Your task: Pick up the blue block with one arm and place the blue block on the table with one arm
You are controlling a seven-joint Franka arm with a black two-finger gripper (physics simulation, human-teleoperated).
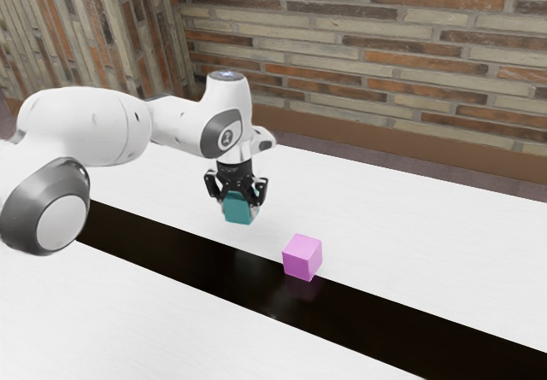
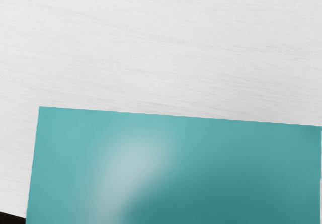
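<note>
My gripper (image 1: 239,206) is closed on the blue block (image 1: 239,213), a finger on each side; the block reads more teal than blue, but I'd take it as the task's one. It looks to be off the tabletop (image 1: 444,226), b/c its faint reflection in the dark strip (image 1: 359,299) sits apart from it. The pink block (image 1: 302,257) is toward the exterior view's right and nearer the camera, at the strip's edge.

Pick looks done, so the step now, I'd say, is the set-down. Best way: keep the squeeze steady, hand vertical, go straight down onto the white on the far side of the strip, slow near contact. Let the base sit flat b4 opening, then open evenly & back straight up so neither finger drags it. No need to swing toward the pink block; a knock there is the main avoidable risk.

Hard to judge: exact ht. above the tabletop, esp. w/ the block's underside hidden. Finger pads are mostly masked too, so can't check grip depth. Wrist view cuts the block off at its lower edge; the arm (image 1: 85,128) runs out at the exterior view's left.
</note>
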